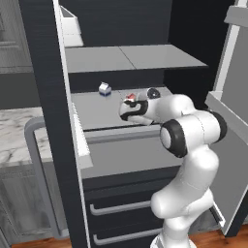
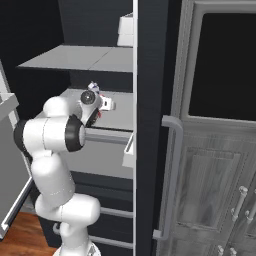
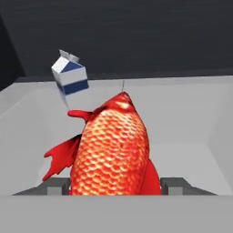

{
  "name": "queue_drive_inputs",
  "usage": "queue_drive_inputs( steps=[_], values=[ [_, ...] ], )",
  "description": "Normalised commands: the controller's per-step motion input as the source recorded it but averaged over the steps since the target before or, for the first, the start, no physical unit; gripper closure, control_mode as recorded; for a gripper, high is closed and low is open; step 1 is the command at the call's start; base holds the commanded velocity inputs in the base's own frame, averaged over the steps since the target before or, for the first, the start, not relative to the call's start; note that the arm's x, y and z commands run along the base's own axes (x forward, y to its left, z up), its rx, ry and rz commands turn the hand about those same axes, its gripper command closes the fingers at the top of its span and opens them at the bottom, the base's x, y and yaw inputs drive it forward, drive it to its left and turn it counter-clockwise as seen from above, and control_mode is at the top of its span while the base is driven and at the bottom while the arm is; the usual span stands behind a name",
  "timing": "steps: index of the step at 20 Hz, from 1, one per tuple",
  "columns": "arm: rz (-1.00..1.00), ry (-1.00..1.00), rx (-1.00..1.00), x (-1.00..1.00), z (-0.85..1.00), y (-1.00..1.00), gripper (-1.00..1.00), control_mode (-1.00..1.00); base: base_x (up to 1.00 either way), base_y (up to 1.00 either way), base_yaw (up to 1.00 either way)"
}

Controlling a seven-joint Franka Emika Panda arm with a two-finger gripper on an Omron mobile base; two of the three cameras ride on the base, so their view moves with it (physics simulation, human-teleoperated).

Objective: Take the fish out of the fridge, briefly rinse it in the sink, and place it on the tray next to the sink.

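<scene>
Deep on the pale grey shelf (image 1: 97, 114) of the tall black fridge (image 1: 46, 97), the two-finger gripper (image 3: 116, 185) clamps the red-orange scaly fish (image 3: 111, 150), its long axis running straight away from the hand toward the back wall.

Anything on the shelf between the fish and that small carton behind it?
Nothing: in the hand view, bare grey shelf separates the fish from the carton.
</scene>
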Motion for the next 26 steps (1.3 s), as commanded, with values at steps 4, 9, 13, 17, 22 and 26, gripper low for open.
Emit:
queue_drive_inputs(
  steps=[4,9,13,17,22,26],
  values=[
    [-0.06,-0.17,0.0,-1.0,1.0,-0.06,1.0,-1.0,0.0,0.0,0.0],
    [-0.05,-0.01,0.01,-1.0,1.0,-0.19,1.0,-1.0,0.0,0.0,0.0],
    [-0.04,0.1,0.02,-1.0,1.0,-0.18,1.0,-1.0,0.0,0.0,0.0],
    [0.0,0.32,0.0,-1.0,1.0,-0.02,1.0,-1.0,0.0,0.0,0.0],
    [0.0,0.41,0.0,-1.0,0.84,-0.03,1.0,-1.0,0.0,0.0,0.0],
    [0.0,0.05,-0.05,-1.0,0.24,0.03,1.0,-1.0,0.0,0.0,0.0]
  ],
)
